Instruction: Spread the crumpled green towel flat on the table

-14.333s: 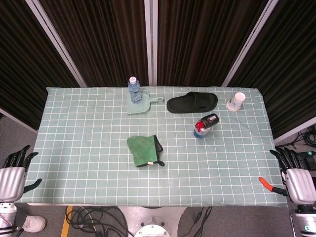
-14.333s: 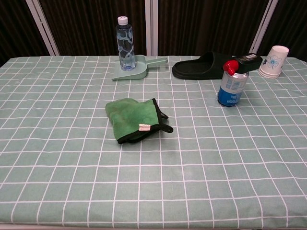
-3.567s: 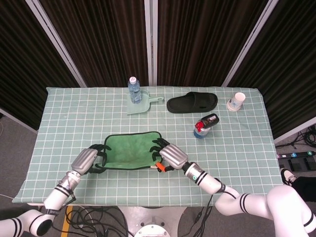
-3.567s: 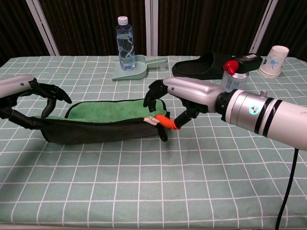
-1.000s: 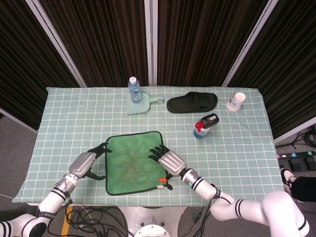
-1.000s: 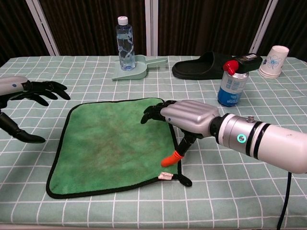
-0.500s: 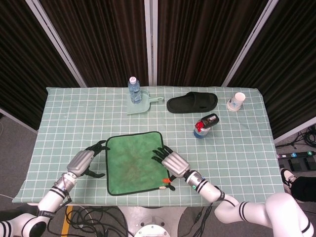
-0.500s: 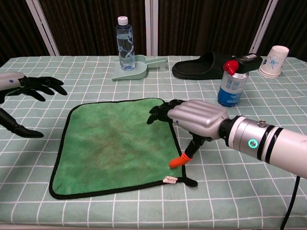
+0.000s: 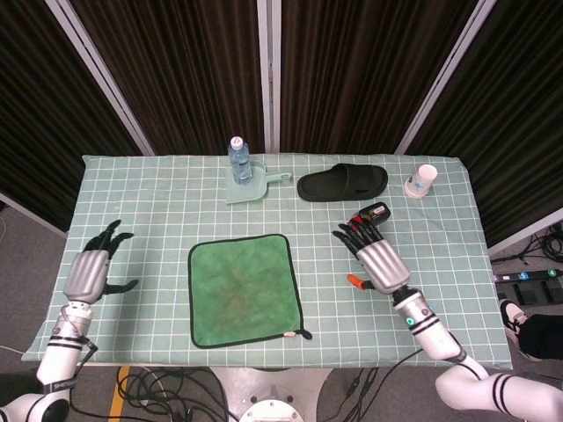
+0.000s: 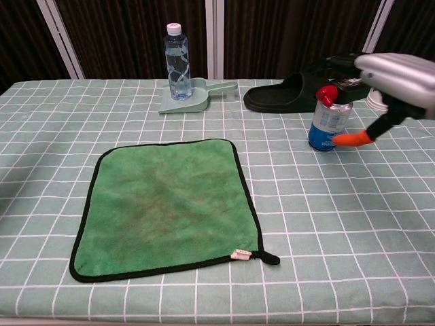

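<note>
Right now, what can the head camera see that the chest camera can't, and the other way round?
Only the head view shows the left hand, open and off to the towel's left, and the whole white paper cup, which the right hand mostly hides from the chest view. Only the chest view shows the blue side of the red-topped can. Both show the green towel with black trim lying flat, the open right hand, the clear plastic water bottle, the pale green dustpan and the black slipper.
</note>
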{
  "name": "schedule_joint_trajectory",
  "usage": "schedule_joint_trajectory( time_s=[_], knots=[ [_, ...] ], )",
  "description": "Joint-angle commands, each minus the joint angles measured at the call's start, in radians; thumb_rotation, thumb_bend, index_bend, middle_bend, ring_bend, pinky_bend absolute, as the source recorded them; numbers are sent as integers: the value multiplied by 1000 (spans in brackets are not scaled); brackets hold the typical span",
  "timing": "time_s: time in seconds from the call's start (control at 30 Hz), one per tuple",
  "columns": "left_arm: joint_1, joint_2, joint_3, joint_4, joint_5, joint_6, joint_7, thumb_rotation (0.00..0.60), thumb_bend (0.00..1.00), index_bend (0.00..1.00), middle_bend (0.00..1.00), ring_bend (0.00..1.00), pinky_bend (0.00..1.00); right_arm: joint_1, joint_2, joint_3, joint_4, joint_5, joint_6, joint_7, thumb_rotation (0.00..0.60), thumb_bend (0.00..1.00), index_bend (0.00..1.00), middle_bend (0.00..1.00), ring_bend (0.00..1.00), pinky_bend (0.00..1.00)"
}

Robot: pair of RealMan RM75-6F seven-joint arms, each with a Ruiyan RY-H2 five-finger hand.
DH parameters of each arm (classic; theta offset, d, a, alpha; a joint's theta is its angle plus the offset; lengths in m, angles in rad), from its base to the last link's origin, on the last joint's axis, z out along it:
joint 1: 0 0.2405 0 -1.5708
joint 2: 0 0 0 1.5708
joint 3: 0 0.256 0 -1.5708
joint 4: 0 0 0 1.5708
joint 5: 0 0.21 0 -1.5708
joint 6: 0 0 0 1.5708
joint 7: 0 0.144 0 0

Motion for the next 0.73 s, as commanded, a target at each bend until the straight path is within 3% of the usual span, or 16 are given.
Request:
schedule_joint_trajectory(
  time_s=[0.03, 0.37, 0.73],
  knots=[
    [50, 8, 17, 27, 22, 66, 49, 600, 72, 255, 135, 143, 184, -79, 85, -32, -65, 17, 67, 2, 596, 104, 95, 82, 0, 0],
    [164, 48, 74, -33, 93, 215, 139, 600, 73, 255, 135, 143, 181, -279, 208, -104, -126, 14, 242, 75, 598, 104, 86, 70, 0, 0],
    [247, 97, 98, -122, 126, 289, 185, 600, 73, 255, 135, 143, 178, -436, 241, -116, -146, 36, 373, 84, 600, 105, 85, 70, 0, 0]
  ],
)
